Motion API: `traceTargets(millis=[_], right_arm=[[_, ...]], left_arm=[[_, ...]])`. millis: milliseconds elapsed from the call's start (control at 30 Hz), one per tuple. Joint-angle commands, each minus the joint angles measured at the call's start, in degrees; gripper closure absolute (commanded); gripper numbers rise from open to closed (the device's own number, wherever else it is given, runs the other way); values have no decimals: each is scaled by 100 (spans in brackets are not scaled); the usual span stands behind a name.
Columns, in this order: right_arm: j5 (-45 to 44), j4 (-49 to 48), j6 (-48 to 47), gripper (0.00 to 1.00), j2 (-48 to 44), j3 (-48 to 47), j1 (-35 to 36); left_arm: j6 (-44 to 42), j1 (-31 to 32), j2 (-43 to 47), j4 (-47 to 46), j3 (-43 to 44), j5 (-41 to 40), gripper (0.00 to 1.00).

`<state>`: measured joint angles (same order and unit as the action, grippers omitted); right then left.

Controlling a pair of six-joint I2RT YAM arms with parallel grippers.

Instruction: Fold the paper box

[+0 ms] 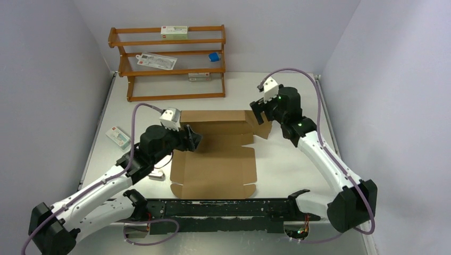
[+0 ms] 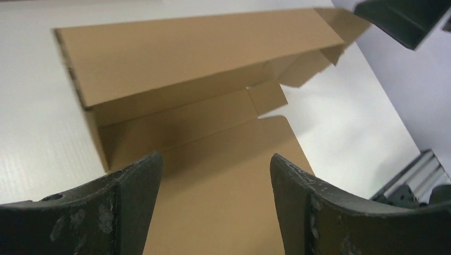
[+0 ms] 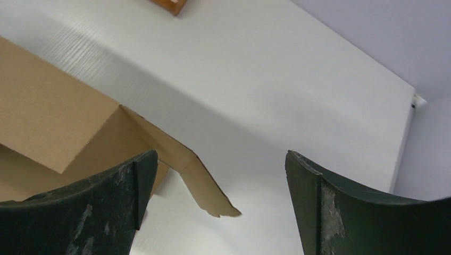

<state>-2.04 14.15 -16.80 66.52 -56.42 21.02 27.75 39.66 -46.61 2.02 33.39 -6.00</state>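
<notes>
Paper box [image 1: 215, 159] of plain brown corrugated cardboard lies half-formed in the middle of the white table [image 1: 287, 164], its far panel raised into a long wall, between two wide-open, empty grippers.

The black left gripper [image 1: 192, 139] hovers at the sheet's left edge by the fold. The black right gripper [image 1: 259, 112] is at the far right corner, beside a loose end tab [image 1: 263, 129]. The step looks best done by pinning the flat base with one gripper while the other turns the tab inward squarely along its crease, so the wall does not spring back. Counted: one box, two grippers, one orange-brown wooden rack [image 1: 175, 97], one small white carton [image 1: 118, 136] beside the left arm, another on the rack's top shelf.
</notes>
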Motion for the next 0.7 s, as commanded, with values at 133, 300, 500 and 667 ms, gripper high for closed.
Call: traceTargets(millis=[133,300,500,667], right_arm=[[1409,341,-1006,9,584,-334,-93],[1631,483,-1198,16,921,-509,-93],[1707,730,-1214,27,1299,-721,-104],[2060,770,-1039,37,1380,-730,-94]], left_arm=[[-468,737,-216,-579,258,130,22],[-737,1109,-431,-745,238,-8,22],[-1069,1636,-873,-983,255,-34,21],[-1154,1866,-1146,-1394,74,-77,21]])
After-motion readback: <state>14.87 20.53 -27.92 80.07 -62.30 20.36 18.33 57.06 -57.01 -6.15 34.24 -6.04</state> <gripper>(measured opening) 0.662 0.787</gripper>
